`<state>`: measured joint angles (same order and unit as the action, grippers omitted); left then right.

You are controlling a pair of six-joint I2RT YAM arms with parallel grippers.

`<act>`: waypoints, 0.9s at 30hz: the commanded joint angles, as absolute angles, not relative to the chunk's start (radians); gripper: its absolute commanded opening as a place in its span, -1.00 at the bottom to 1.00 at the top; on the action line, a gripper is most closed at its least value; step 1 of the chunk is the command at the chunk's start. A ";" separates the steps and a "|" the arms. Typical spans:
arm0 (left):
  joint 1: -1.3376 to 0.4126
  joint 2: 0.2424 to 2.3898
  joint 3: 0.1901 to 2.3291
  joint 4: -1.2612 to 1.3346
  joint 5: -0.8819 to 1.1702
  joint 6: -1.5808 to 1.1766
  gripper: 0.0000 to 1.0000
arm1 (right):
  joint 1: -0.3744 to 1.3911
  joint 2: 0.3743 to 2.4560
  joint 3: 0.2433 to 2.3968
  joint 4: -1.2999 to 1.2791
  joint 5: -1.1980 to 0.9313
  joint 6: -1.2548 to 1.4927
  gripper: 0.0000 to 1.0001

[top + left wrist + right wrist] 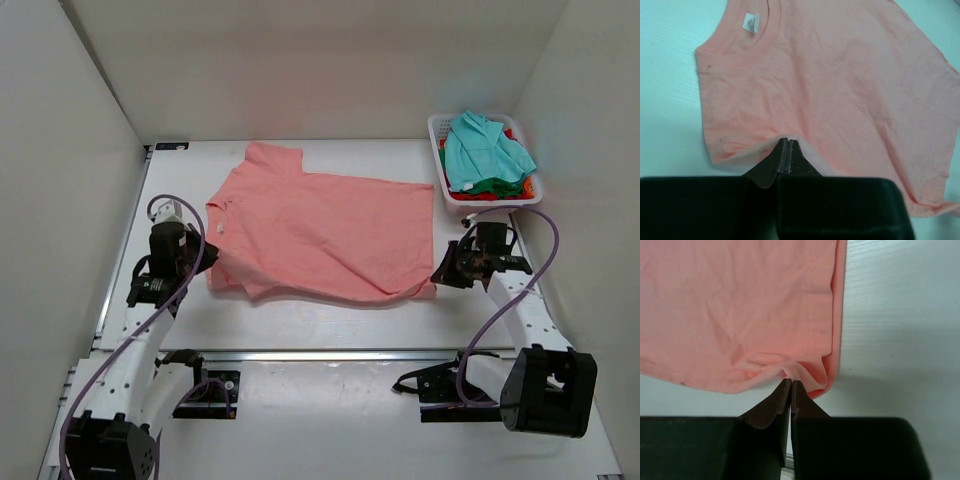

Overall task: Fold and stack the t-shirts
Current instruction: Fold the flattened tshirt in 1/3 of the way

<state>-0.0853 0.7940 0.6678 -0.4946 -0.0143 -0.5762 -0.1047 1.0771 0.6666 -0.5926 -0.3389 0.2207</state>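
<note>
A salmon-pink t-shirt (pixel 325 232) lies spread across the table, collar to the left, hem to the right. My left gripper (pixel 207 262) is shut on its near left edge by the shoulder, the cloth pinched at the tips (pixel 789 141). My right gripper (pixel 437 281) is shut on the near right hem corner, which is bunched at the tips (pixel 791 381). The shirt fills most of the left wrist view (pixel 830 85) and the upper left of the right wrist view (pixel 740 310). A teal t-shirt (pixel 485 150) lies on top of green (pixel 497 186) and red shirts in the basket.
A white plastic basket (pixel 442 171) stands at the back right, just behind my right arm. White walls close in the table on the left, back and right. A metal rail (pixel 330 354) runs along the near edge.
</note>
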 commanded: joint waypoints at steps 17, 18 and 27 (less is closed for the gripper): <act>-0.012 1.097 0.851 -0.230 0.017 -0.469 -1.00 | -0.110 1.255 0.784 -0.468 -0.357 0.104 -0.98; -0.012 1.112 0.856 -0.224 0.020 -0.468 -1.00 | -0.117 1.267 0.793 -0.468 -0.359 0.104 -1.00; -0.006 1.242 0.902 -0.170 0.026 -0.462 -1.00 | -0.106 1.341 0.831 -0.437 -0.357 0.095 -1.00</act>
